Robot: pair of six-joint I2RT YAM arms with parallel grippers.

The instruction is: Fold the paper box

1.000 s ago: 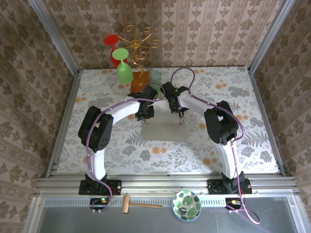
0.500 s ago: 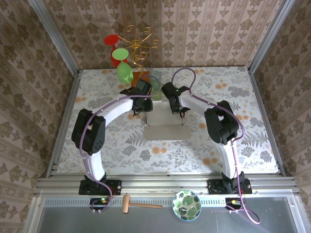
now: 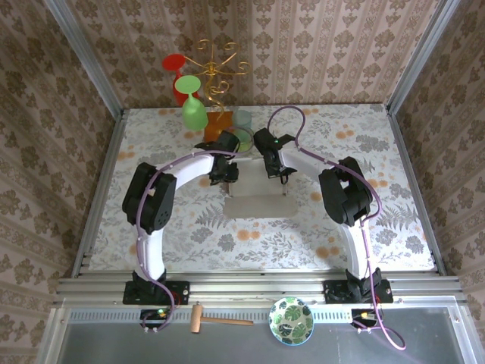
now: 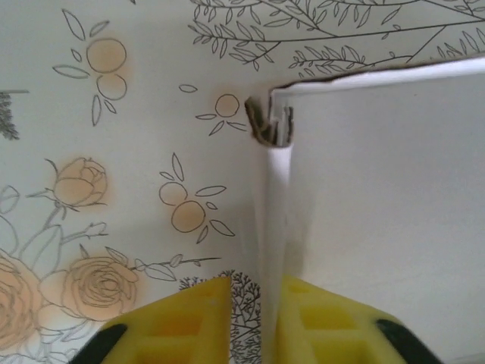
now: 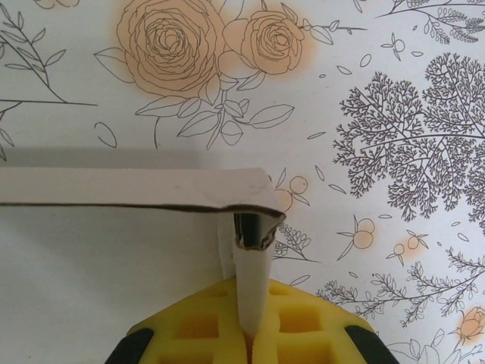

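Left pincer (image 4: 254, 307) swung away, returned, now closing around paper box (image 4: 379, 189) wall.

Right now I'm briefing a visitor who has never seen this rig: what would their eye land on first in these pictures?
Probably the two arms arching inward over the pale paper box at mid-table, with the right gripper pinching its right end wall and the left gripper straddling the left one. Next, the gold wire stand hung with coloured glasses at the table's back edge.

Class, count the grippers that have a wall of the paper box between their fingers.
2: the left gripper straddles the left wall of the paper box; the right gripper pinches its right wall.
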